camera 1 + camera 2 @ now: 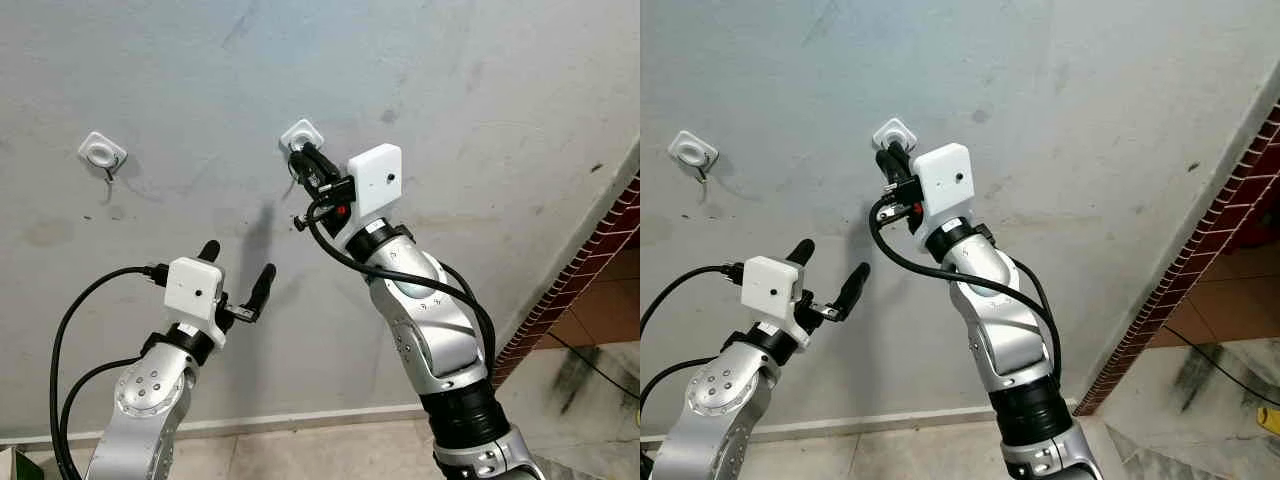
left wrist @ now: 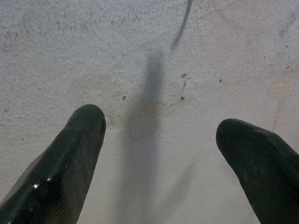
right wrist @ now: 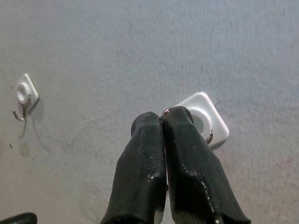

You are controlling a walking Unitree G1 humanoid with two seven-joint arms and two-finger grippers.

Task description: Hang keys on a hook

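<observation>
A thin key ring [image 3: 164,113] sits pinched between the right pincer [image 3: 163,116] tips, touching the white hook [image 3: 205,120] at upper centre. Another hook [image 1: 102,152] hangs upper left on the stained grey wall [image 1: 480,90]. The left pincer [image 1: 238,270] is spread, lower left.

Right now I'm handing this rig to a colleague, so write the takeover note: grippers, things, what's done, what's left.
Right gripper: raised to the wall, fingers shut on a thin key ring, tips at the nearer hook.
Left gripper: open, held low before the bare wall.
Second hook: further left, nothing on it.
Done: ring brought up to the hook.
Left: whether the ring has caught cannot be told; seat it, release, withdraw.
</observation>
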